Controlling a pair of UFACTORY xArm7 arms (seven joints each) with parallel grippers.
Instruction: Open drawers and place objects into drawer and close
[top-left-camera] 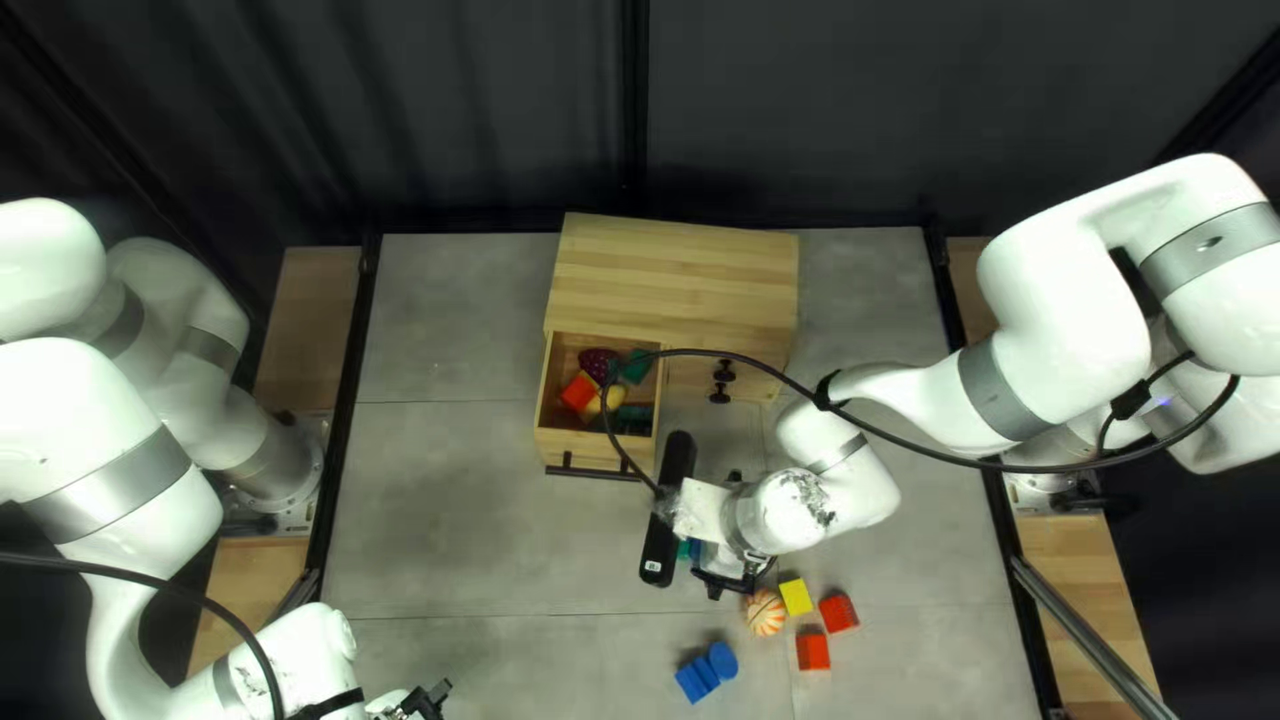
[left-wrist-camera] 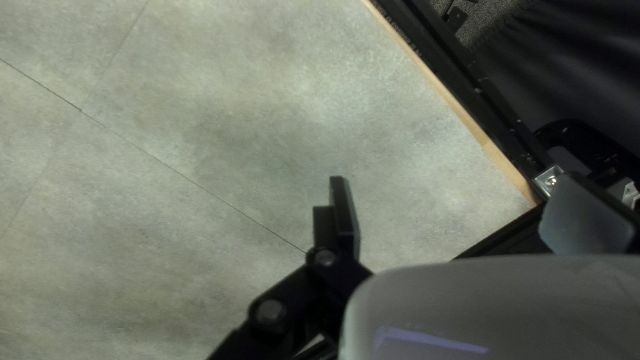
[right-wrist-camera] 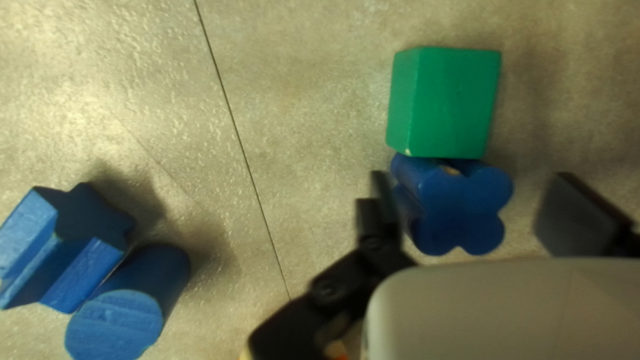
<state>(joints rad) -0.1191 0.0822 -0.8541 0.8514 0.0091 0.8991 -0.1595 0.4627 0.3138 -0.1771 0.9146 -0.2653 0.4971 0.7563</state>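
In the top left view my right gripper (top-left-camera: 724, 579) is low over the table, in front of the wooden cabinet (top-left-camera: 680, 280). The cabinet's left drawer (top-left-camera: 544, 400) stands open, holding red, yellow and green pieces. In the right wrist view a blue clover-shaped block (right-wrist-camera: 453, 210) lies between the spread fingers of my right gripper (right-wrist-camera: 471, 190); a gap shows on the far finger's side. A green block (right-wrist-camera: 443, 100) touches the blue one just ahead. At the lower left of the top left view is my left gripper (top-left-camera: 434, 696); its wrist view shows this gripper (left-wrist-camera: 453, 193) open over bare tabletop.
Right of the open drawer is a closed front with a dark knob (top-left-camera: 722, 380). Nearer the table's front lie a striped ball (top-left-camera: 766, 612), a yellow block (top-left-camera: 795, 596), red blocks (top-left-camera: 812, 651), a blue star block (right-wrist-camera: 63, 243) and a blue cylinder (right-wrist-camera: 117, 323).
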